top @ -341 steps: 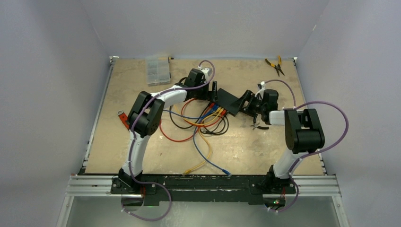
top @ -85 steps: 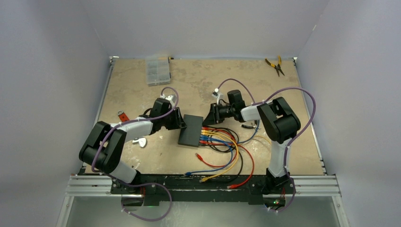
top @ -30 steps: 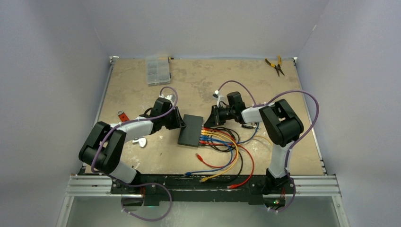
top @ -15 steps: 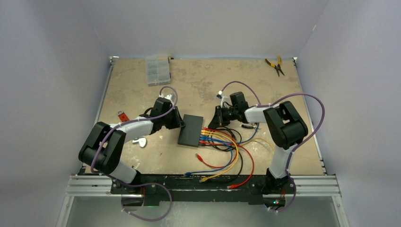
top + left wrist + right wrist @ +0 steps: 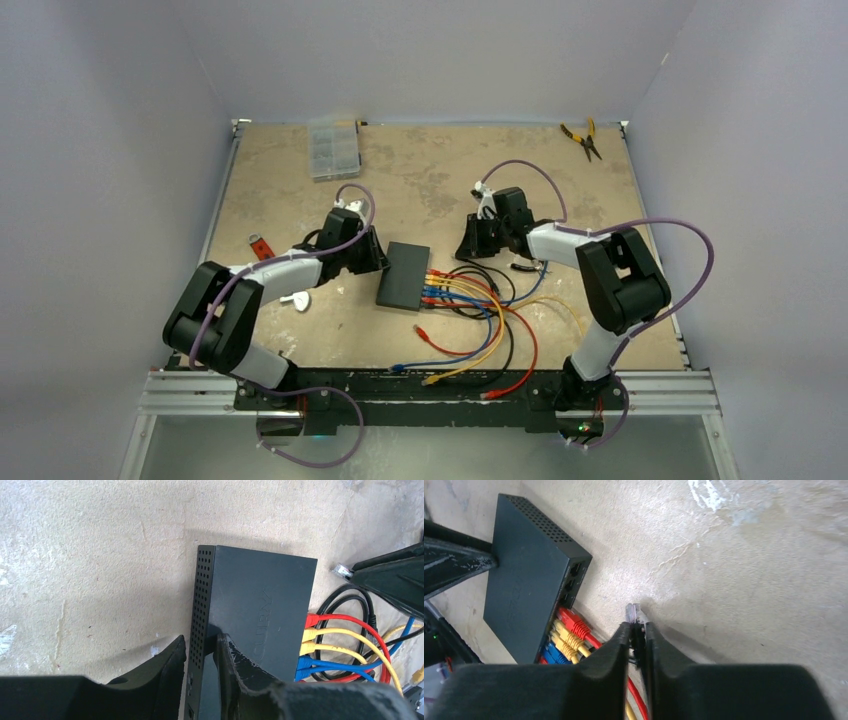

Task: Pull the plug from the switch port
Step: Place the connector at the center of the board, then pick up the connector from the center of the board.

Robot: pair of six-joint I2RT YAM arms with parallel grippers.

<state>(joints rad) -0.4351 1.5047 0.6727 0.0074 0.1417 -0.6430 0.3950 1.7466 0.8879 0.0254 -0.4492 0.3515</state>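
left gripper [image 5: 200, 643] pinching the switch [image 5: 260, 595] edge; right gripper [image 5: 638, 628] clamped on the clear plug [image 5: 633, 612], unplugged, at switch's 2 o'clock

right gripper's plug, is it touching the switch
Apart. The right wrist view shows the plug pinched in the right gripper, with bare table between it and the switch.

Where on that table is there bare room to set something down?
The widest bare stretch is the far middle, between the clear compartment box and the pliers. Another lies at the near edge, between the left arm and the cable tangle. The centre is crowded: the switch, the left pincer clamping it, the right pincer pinching a plug.
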